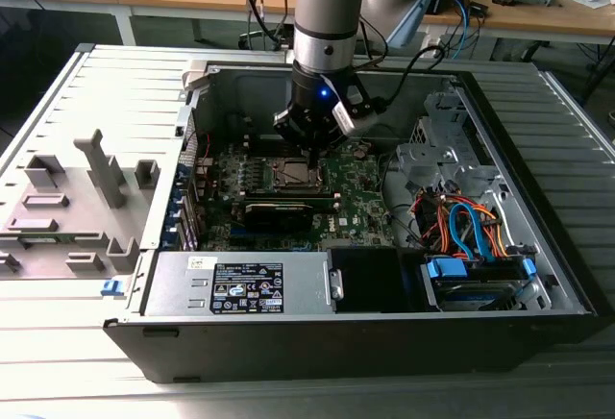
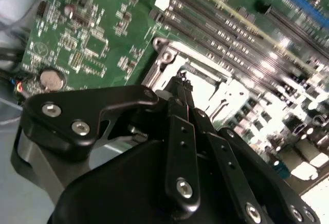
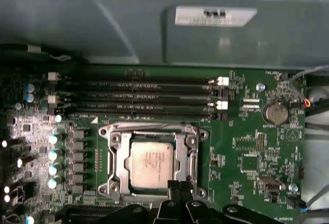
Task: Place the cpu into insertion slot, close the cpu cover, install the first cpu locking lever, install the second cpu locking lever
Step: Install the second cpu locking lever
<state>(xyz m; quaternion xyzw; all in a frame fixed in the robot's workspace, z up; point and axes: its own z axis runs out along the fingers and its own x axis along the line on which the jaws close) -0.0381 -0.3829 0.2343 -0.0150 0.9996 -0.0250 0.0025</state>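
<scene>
one black two-fingered gripper (image 1: 309, 140) hangs from the grey robot arm (image 1: 325, 15) inside the open dark computer case (image 1: 538, 198), directly over the socket area of the green motherboard (image 1: 356, 198). in the second wrist view the slim black fingers (image 2: 181, 98) are pressed together, tips meeting at the edge of the socket with no object seen between them. in the first wrist view the fingertips (image 3: 175, 187) sit at the rim of the thin silver metal cpu cover (image 3: 114, 157), which lies flat and closed over the insertion slot (image 3: 154, 165). the square cpu (image 3: 152, 163), showing a pale metallic top, sits seated in that slot and is visible through the cover's window. four long black memory slots (image 3: 149, 98) run just beside the socket. a round silver coin battery (image 3: 275, 113) sits on the board well apart from it. whether the locking levers are latched cannot be told.
</scene>
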